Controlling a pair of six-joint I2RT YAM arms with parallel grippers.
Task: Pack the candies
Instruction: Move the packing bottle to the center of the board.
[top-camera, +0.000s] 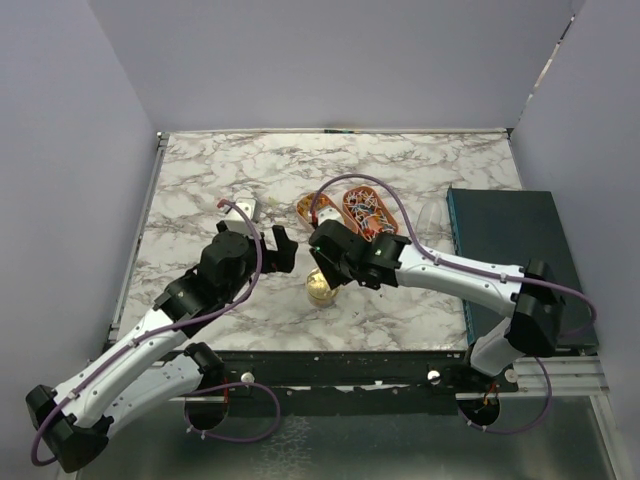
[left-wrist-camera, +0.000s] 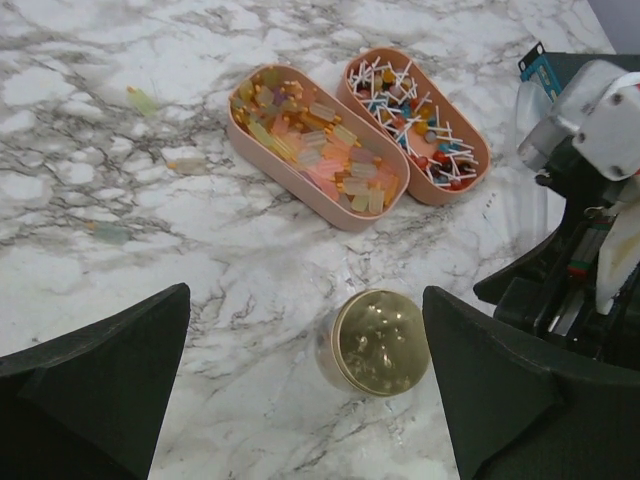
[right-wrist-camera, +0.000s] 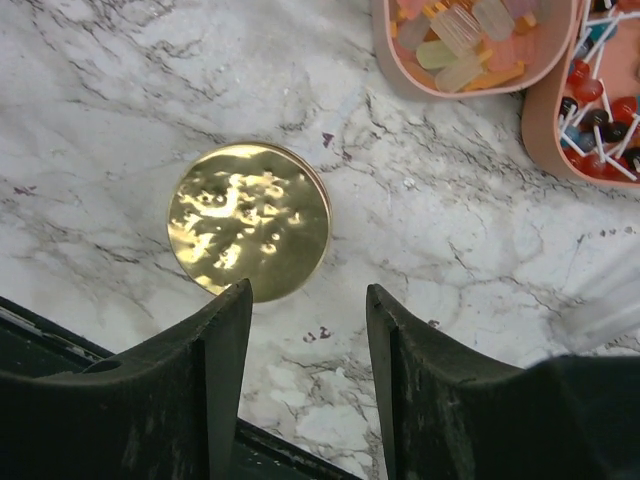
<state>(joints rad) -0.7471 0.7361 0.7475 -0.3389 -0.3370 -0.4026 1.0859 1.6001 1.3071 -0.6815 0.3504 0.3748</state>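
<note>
Right wrist view showed the right claw (right-wrist-camera: 305, 300) parted and empty, the round gold jar lid (right-wrist-camera: 250, 220) just ahead, off-centre of its gap, so centring before closing seemed wise.

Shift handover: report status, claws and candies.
Left claw open, empty. Right claw open beside gold lid. Candies sit in two trays. Lid on jar.

two trays side by side mid-table: left tray (left-wrist-camera: 290, 190) just beside right tray (left-wrist-camera: 468, 180). candies (left-wrist-camera: 320, 150) lie in both. a few loose ones (left-wrist-camera: 188, 162) on the table (left-wrist-camera: 80, 60) left of the trays. lidded jar (left-wrist-camera: 378, 342) stands in front of the trays, nearer the arms, apart from them. flat box (top-camera: 510, 255) at the table's right side. left gripper (left-wrist-camera: 305, 300) left of the jar, right gripper (right-wrist-camera: 308, 300) just beside it.
</note>
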